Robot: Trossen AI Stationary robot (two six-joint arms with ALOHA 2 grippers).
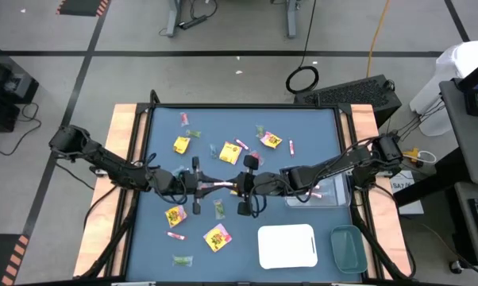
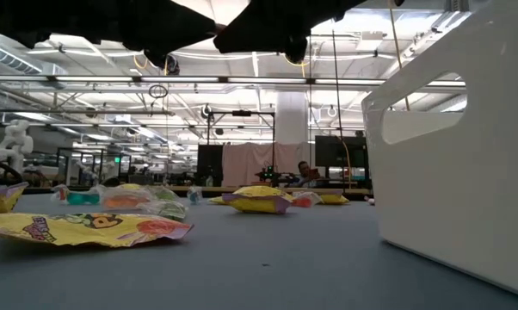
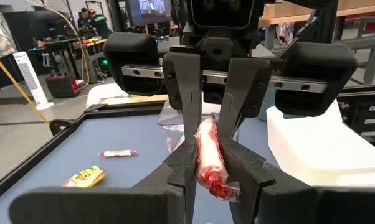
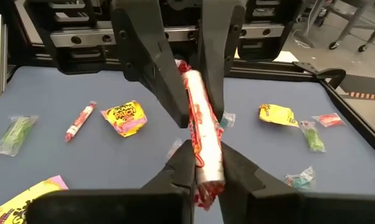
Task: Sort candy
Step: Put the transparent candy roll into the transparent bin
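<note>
A thin pink-red candy stick [image 1: 225, 184] hangs above the middle of the blue table, between my two grippers, which face each other. My left gripper [image 3: 209, 167] comes from the table's left and is shut on one end of it. My right gripper [image 4: 203, 165] comes from the right and is shut on the other end. Other candy lies flat on the mat: yellow packets [image 1: 181, 144] [image 1: 217, 237], pink sticks [image 1: 242, 144] and small green pieces [image 1: 220, 208]. My left gripper pinches the stick near one end [image 3: 211, 155] between its two fingers. The fingers come level from the table's left and lie along the stick. The crimped wrapper end [image 3: 229, 191] reaches back between them. The stick is clear of the table. My right gripper pinches the stick's other end [image 4: 205, 155] between its two fingers. It comes from the table's right, slanting a little downward, with its fingers along the stick. The wrapper's crimped tip [image 4: 203, 196] reaches back between the fingers.
A white tray [image 1: 287, 245] and a green-tinted tray [image 1: 348, 248] stand at the near right. A clear tray [image 1: 325, 195] lies under my right arm. In the low view the white tray [image 2: 457, 155] stands close on the right. Loose candy surrounds the grippers.
</note>
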